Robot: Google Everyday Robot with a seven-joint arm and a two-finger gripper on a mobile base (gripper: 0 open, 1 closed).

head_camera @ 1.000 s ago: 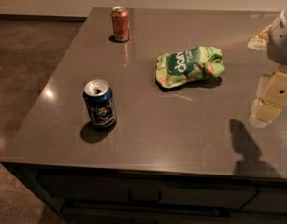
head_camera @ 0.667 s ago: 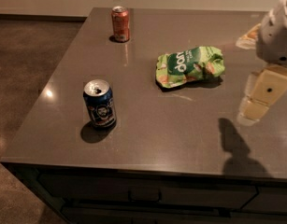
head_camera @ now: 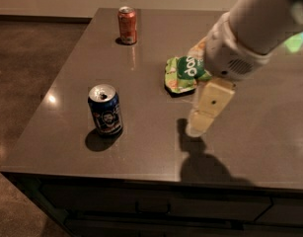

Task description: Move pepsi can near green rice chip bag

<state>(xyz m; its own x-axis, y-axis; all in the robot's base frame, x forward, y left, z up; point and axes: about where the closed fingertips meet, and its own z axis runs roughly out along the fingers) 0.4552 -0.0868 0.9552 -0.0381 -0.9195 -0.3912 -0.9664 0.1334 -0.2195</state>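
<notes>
One grey table (head_camera: 269, 132) held three things. One white arm (head_camera: 259, 14) hung its gripper (head_camera: 203, 115) over the tabletop, just before the single green rice chip bag (head_camera: 183, 75); its grip couldn't be made out. Of two upright cans, the pepsi can (head_camera: 105, 110) stood front-left, well apart from the bag, and the orange-red can (head_camera: 127, 25) stood far back.

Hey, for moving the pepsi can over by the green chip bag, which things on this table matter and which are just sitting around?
Part of the job: pepsi can, front left; green rice chip bag, centre, partly behind the arm; gripper, over the table in front of the bag.
Just lying about: orange-red can, at the far edge.
</notes>
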